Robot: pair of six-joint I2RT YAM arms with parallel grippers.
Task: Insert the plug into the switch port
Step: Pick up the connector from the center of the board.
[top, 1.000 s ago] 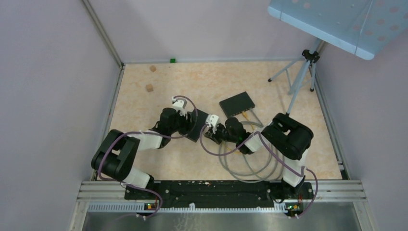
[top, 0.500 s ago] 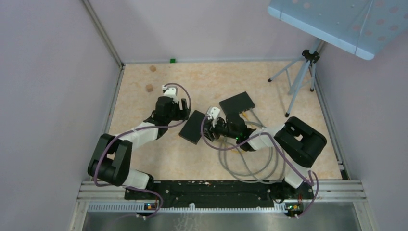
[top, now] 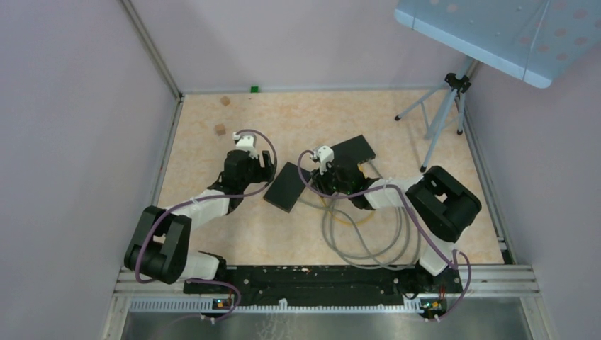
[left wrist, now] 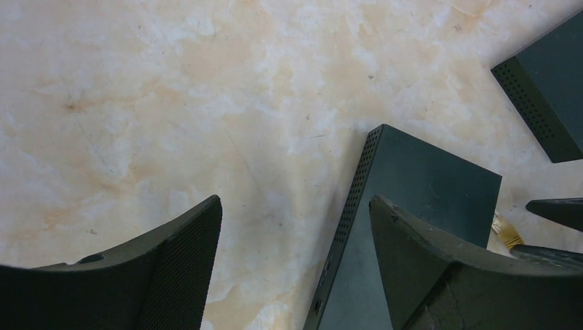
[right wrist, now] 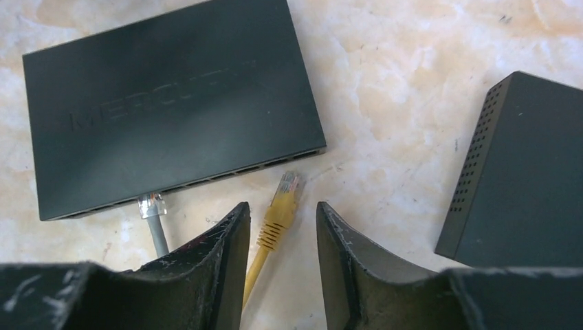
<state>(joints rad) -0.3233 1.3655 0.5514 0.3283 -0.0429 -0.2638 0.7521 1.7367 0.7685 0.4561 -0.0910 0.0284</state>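
Reaching low over the marbled bench point(top: 298, 120), the right arm point(top: 397, 193) extends toward 10 o'clock from its base and the left arm point(top: 205, 205) toward 1 o'clock. The black network switch point(right wrist: 172, 103) lies flat, its port row facing the right hand point(right wrist: 282, 213), whose fingers stand partly apart and grip nothing. The left hand point(left wrist: 295, 213) gapes wide and empty, with a second switch point(left wrist: 426, 206) at its 3 o'clock. The yellow plug point(right wrist: 289, 184) lies between the right fingers, clear-tipped, pointing to 12 o'clock, just short of the ports.
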